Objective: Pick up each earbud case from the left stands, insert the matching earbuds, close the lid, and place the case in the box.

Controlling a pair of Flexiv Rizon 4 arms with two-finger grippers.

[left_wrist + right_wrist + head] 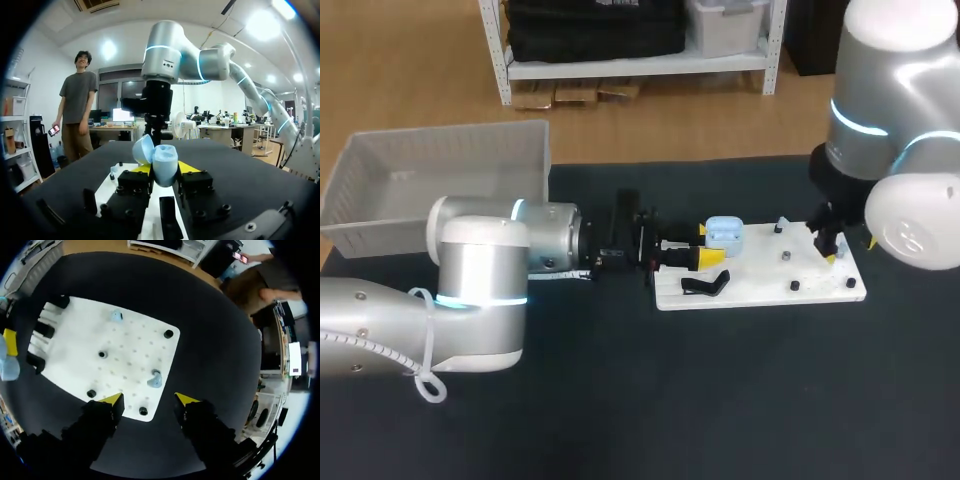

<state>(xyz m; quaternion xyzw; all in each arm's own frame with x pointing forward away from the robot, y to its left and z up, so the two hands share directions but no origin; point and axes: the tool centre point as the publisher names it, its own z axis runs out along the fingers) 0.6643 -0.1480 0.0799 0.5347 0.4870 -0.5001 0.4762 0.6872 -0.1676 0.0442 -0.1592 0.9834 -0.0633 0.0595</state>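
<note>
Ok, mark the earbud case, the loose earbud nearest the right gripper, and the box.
earbud case (pixel 165 170): left wrist view, on the case's lower body.
earbud (pixel 155 381): right wrist view, on its light blue body.
box (pixel 450 150): head view, on its far wall.

**Arm and gripper status**

My left arm (pixel 480 270) enters from the left, its forearm lying level over the table. The left gripper (pixel 708 246) has both yellow fingers pressed against the earbud case (pixel 165 167) from opposite sides, as far as the wrist view lets me judge. My right arm (pixel 890 130) descends steeply from the right. The right gripper (pixel 149 400) points downward with its fingers spread apart.
</note>
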